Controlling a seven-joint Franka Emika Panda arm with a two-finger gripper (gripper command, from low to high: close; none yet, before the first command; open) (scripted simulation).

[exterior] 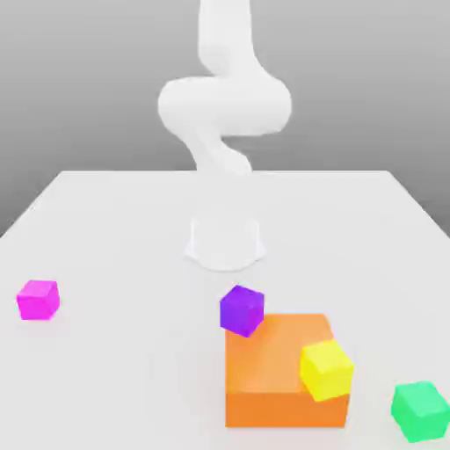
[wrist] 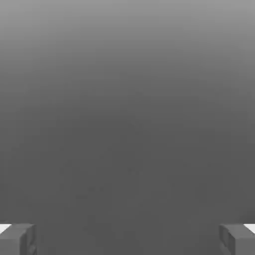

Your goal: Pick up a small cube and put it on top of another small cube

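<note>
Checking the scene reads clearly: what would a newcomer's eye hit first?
Probably the big orange block, toward the exterior view's right, with a bright yellow cube overlapping its near corner in that view. Next, the plain magenta-pink cube, alone at the exterior view's far left.

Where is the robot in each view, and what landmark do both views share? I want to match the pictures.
Exterior view: the robot arm stands centrally, beyond the orange block.
Hand view: its end effector appears as two open fingers, wide apart near the picture's edge.
Shared landmark: apparently the shaded grey background.
</note>
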